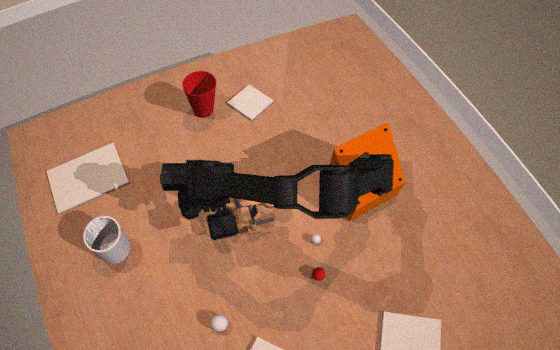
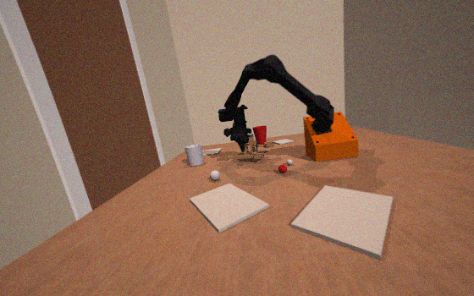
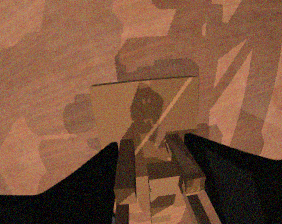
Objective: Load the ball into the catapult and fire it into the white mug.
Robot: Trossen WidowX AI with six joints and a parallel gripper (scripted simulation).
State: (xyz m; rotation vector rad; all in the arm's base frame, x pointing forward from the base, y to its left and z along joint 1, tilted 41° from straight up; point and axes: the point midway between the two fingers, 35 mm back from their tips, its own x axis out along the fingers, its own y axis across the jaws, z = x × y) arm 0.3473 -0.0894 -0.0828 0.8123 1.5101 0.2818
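- The wooden catapult point(image 1: 249, 220) sits at the top view's centre, clamped between the fingers of the black gripper point(image 1: 221, 223).
- A red ball point(image 1: 318, 273) lies lower right of it, apart.
- The white mug point(image 1: 107, 239) stands at left.
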